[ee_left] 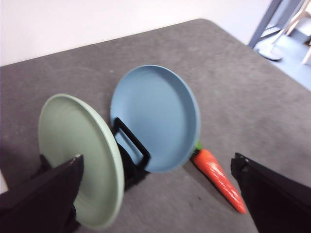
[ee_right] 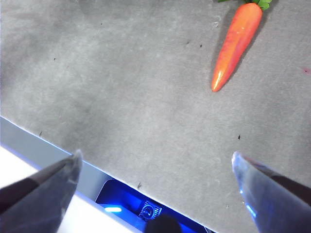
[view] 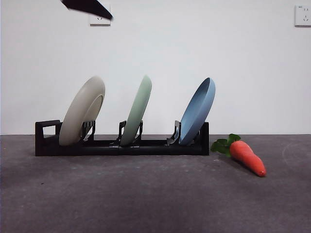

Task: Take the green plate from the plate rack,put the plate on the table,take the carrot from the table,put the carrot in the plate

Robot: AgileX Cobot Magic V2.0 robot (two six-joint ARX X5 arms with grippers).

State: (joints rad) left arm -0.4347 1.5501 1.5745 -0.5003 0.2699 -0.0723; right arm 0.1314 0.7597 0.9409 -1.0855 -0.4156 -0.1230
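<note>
Matte sage-green round plate stands tilted in the middle slot of the long black slotted rack, centre-left of the front view. Smooth orange tapered toy carrot lies lower right on the mottled grey table. Left gripper spread wide near the plate; right gripper spread, holding nothing.

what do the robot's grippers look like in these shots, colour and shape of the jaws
Each gripper has two black jaws. In the left wrist view the left gripper shows flat, matte, angular blades tapering to blunt corners. In the right wrist view the right gripper shows similar pointed jaws that look greyer and glossier, with a bluish sheen. The front view shows only one black pointed arm tip. No cables or markings are visible on the jaws.
</note>
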